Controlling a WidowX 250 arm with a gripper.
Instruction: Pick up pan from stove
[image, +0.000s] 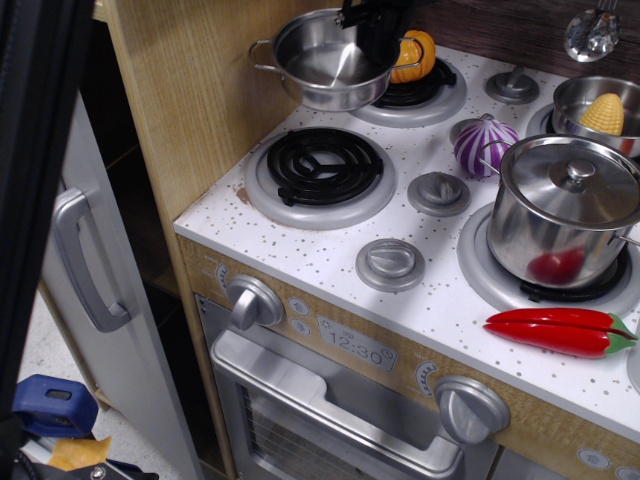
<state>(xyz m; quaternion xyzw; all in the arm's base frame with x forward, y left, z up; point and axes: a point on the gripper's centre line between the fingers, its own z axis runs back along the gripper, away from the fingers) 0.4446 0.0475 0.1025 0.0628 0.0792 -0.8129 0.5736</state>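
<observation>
The pan (325, 62), a small shiny steel pot with thin wire loop handles, hangs in the air at the top of the view, above and behind the front-left burner (322, 167) of the stove (330, 255). My black gripper (372, 28) is shut on the pan's right rim and holds it clear of the stove top. The burner's black coil grate lies bare below. The upper part of the gripper is cut off by the frame's top edge.
An orange toy (415, 55) sits on the back burner beside the pan. A purple striped toy (484, 145), a large lidded steel pot (562, 208), a pan with yellow corn (600, 108) and a red pepper (560, 331) stand to the right. A wooden wall (200, 90) rises on the left.
</observation>
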